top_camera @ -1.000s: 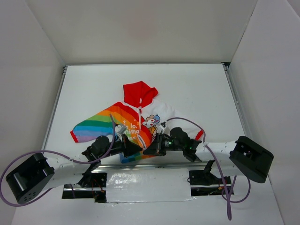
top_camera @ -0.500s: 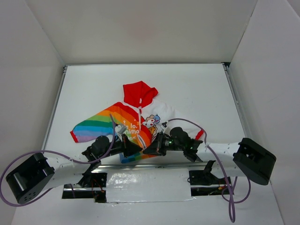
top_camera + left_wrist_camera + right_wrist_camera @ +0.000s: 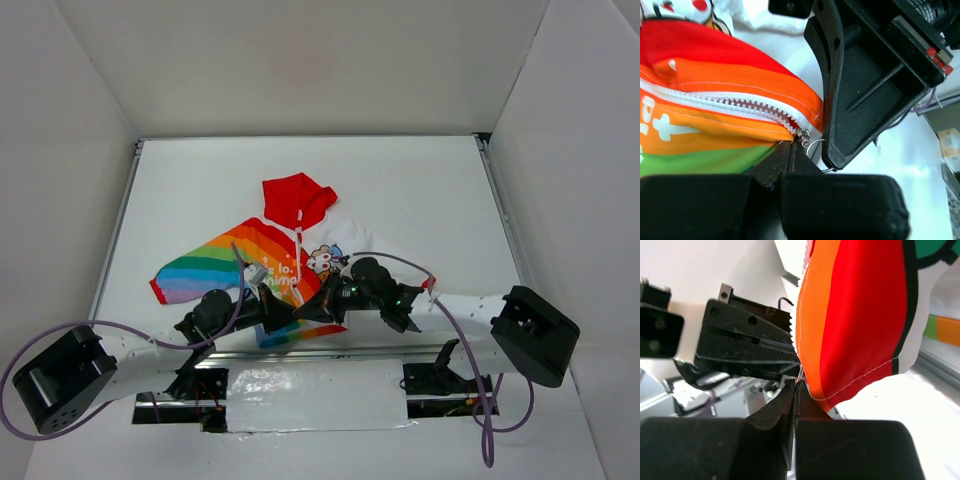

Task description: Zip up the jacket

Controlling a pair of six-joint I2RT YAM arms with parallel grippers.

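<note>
The jacket (image 3: 262,262) lies flat mid-table, red hood (image 3: 297,200) far, rainbow half left, white cartoon half (image 3: 345,243) right. Both grippers meet at its near hem. My left gripper (image 3: 284,309) is shut on the hem at the bottom end of the white zipper (image 3: 740,102); its fingertips close at the fabric edge (image 3: 791,146). My right gripper (image 3: 313,305) is shut on the metal ring of the zipper pull (image 3: 815,146); in the right wrist view the thin ring sticks out between the closed tips (image 3: 796,382). The orange-red fabric (image 3: 855,315) hangs beside it.
A metal rail (image 3: 330,352) runs along the table's near edge, with a shiny taped patch (image 3: 310,392) in front of it. Purple cables (image 3: 100,325) loop from both arms. White walls enclose the table on three sides.
My right gripper and wrist have shifted slightly up and left, toward the hood, with the zipper pull. The left gripper has stayed in place on the hem.
</note>
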